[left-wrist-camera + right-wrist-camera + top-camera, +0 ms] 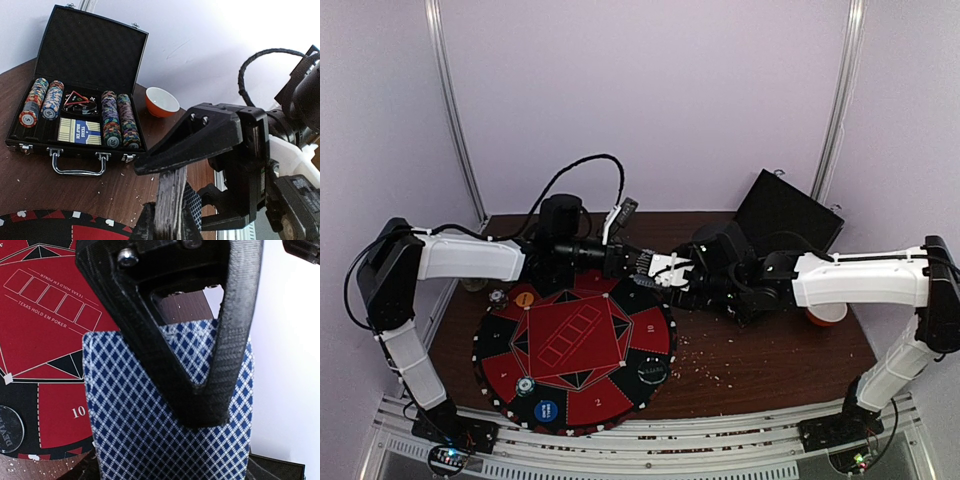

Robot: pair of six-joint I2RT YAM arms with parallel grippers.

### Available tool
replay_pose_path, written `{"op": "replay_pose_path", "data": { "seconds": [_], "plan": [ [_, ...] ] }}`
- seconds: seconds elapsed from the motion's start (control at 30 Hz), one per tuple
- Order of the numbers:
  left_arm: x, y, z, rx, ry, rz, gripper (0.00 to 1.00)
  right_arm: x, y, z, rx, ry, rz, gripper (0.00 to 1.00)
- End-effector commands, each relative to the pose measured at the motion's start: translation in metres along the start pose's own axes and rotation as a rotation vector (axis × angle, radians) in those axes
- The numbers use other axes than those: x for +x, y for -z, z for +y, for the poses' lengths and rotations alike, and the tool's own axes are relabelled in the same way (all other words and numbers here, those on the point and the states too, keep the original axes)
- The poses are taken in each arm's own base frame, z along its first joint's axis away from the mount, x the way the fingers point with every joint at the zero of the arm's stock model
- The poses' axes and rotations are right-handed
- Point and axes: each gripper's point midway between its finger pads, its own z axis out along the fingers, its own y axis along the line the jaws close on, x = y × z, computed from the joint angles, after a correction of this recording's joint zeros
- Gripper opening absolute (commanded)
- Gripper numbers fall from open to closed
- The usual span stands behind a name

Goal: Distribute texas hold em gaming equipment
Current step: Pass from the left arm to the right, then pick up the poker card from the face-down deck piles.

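Card hand-off above the mat (570, 345), far edge
Your left gripper (638, 262) clamps the card deck (169, 197) upright; your right gripper (692, 272) meets the blue-diamond card (150, 430), grip impossible to tell; pinch one card only; peel slowly.

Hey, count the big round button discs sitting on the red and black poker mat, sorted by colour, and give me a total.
Orange-yellow disc: 1
Blue disc: 1
Black disc: 1
Total: 3
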Motion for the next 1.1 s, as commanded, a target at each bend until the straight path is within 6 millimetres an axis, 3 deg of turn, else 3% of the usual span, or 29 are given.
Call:
{"op": "replay_pose_path", "data": {
  "seconds": [0.0,0.2,0.33,0.47,0.6,1.07],
  "plan": [
    [-0.017,0.006,-0.016,0.045,-0.050,-0.040,0.00,0.014,-0.009,-0.007,0.015,-0.017,0.046,0.71],
    [-0.015,0.005,-0.016,0.044,-0.053,-0.030,0.00,0.012,-0.012,-0.010,-0.002,-0.030,0.048,0.51],
    [-0.013,0.002,-0.008,0.017,-0.050,-0.005,0.00,0.009,-0.011,-0.013,0.000,-0.038,0.043,0.48],
    [-0.007,-0.001,0.014,-0.094,-0.048,0.055,0.32,0.006,-0.009,-0.016,0.008,-0.042,0.035,0.49],
    [-0.005,0.001,0.030,-0.195,-0.069,0.109,0.47,0.006,-0.008,-0.018,0.015,-0.038,0.038,0.49],
    [0.007,0.022,0.051,-0.368,-0.110,0.208,0.43,0.005,-0.009,-0.021,0.023,-0.042,0.034,0.50]
  ]
}}
